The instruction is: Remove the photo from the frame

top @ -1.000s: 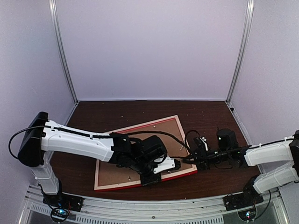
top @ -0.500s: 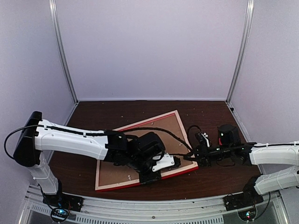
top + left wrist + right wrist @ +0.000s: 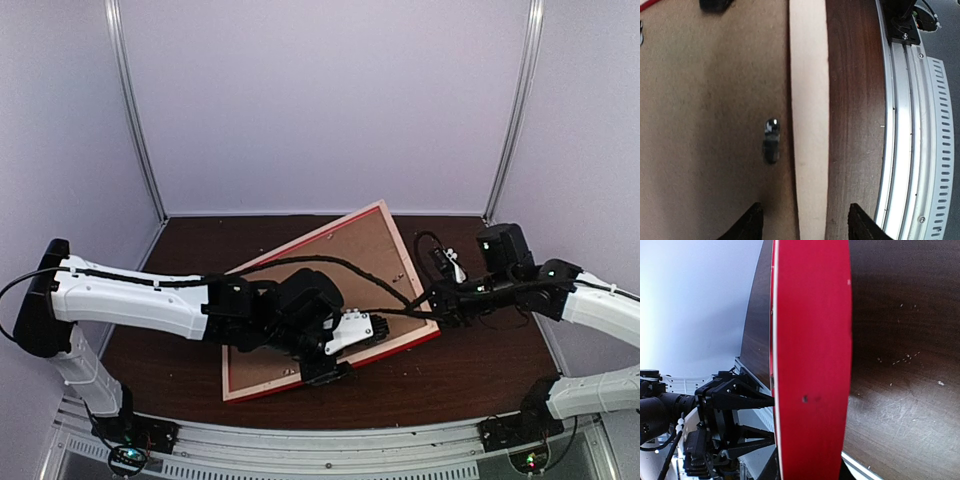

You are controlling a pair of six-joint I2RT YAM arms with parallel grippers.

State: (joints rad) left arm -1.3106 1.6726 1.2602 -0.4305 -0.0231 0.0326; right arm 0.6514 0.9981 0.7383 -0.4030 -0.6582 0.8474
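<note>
Since a second ago the frame (image 3: 810, 340) has swung round and its 3 o'clock side is up off the table (image 3: 480, 370). I see the right gripper (image 3: 440, 303) pinching that bright red edge. The brown backing board (image 3: 355, 255) faces up (photo hidden). The left gripper (image 3: 805, 225) has spread wide, astride the pale wood rim (image 3: 807, 100) at 6 o'clock.

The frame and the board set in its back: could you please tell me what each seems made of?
Frame: probably wood, smooth bright red paint outside, bare pale matte rim at the back. Backing board: likely hardboard or fibreboard, judging by its matte, even brown face without grain.
</note>
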